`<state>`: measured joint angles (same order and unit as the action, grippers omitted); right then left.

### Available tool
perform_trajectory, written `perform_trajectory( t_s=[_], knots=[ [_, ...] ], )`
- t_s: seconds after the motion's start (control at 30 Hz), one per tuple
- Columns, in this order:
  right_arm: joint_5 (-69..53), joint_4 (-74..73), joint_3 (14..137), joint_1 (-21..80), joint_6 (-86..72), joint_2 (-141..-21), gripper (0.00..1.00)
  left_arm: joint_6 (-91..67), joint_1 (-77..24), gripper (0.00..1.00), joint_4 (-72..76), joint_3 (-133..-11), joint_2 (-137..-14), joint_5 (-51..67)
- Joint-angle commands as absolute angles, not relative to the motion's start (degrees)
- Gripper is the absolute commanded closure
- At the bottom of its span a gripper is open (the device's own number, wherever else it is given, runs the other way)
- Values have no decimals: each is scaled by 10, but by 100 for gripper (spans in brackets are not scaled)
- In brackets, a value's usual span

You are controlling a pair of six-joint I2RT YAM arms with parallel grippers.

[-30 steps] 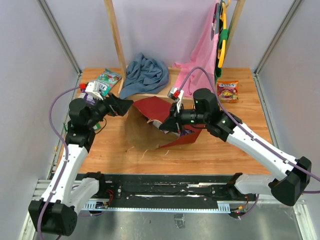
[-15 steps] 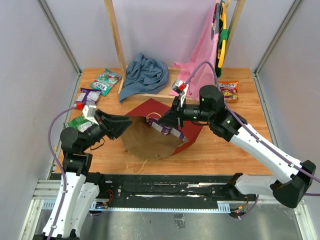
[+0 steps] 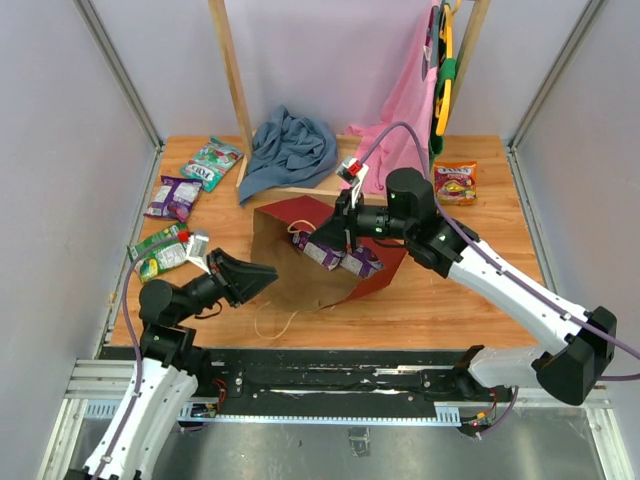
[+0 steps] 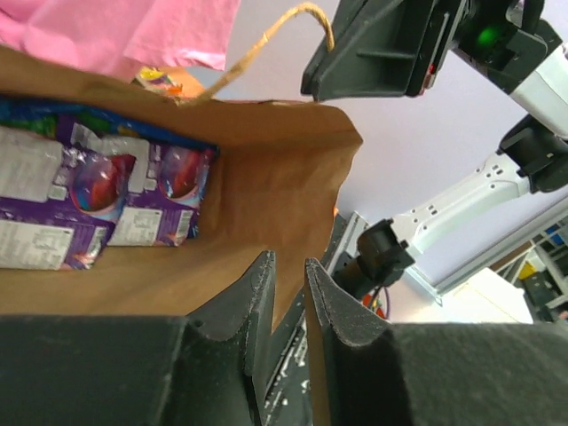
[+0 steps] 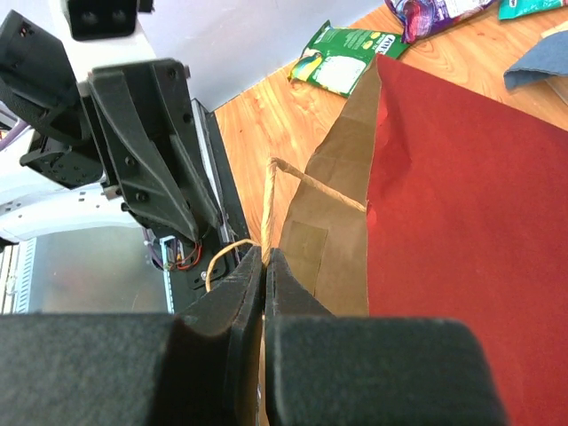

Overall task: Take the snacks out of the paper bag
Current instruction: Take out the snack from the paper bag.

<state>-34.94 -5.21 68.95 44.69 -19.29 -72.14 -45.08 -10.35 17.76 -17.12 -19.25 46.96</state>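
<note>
The left claw [image 3: 258, 275] reaches in from the near left corner of the surface [image 3: 450, 290]. Its jaws stand only a narrow gap apart, just in front of the mouth of the paper bag [image 3: 300, 212], and they do not visibly pinch it. That placement looks meant for reaching into the mouth. Along the left edge lie a green packet [image 3: 160, 250], a purple packet [image 3: 173, 195] and, further back, a teal packet [image 3: 212, 160]. All three are outside the bag and well apart from it. The bag lies on its side in the middle of the surface, with its brown inside facing the near left corner. Two purple packets [image 3: 335, 255] rest deep inside on the lower wall, so the task is only partly done. The right claw [image 5: 264, 257] is clamped tight on the twine handle [image 5: 306, 186] of the upper lip. It holds that side lifted, which keeps the opening propped and the remaining snacks within reach. An orange packet [image 3: 455, 182] lies near the far right corner, clear of the bag. With the upper lip held up, the likely next move is reaching in to take the packets out.
</note>
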Motion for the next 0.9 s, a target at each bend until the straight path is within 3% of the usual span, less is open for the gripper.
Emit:
perform_trajectory(
  t_s=[0.0, 0.3, 0.6, 0.87],
  knots=[
    [-343, -19, 712, 452, -205, -728, 99, -430, -181, 78, 154, -155, -197, 363],
    [-327, -30, 725, 458, -205, -741, 99, -356, -412, 92, 152, -204, -364, 32],
    [-277, -36, 714, 460, -191, -723, 99, -411, -534, 88, 165, -267, -503, -264],
    [-254, -47, 706, 460, -174, -707, 99, -401, -662, 88, 179, -349, -615, -437]
  ],
)
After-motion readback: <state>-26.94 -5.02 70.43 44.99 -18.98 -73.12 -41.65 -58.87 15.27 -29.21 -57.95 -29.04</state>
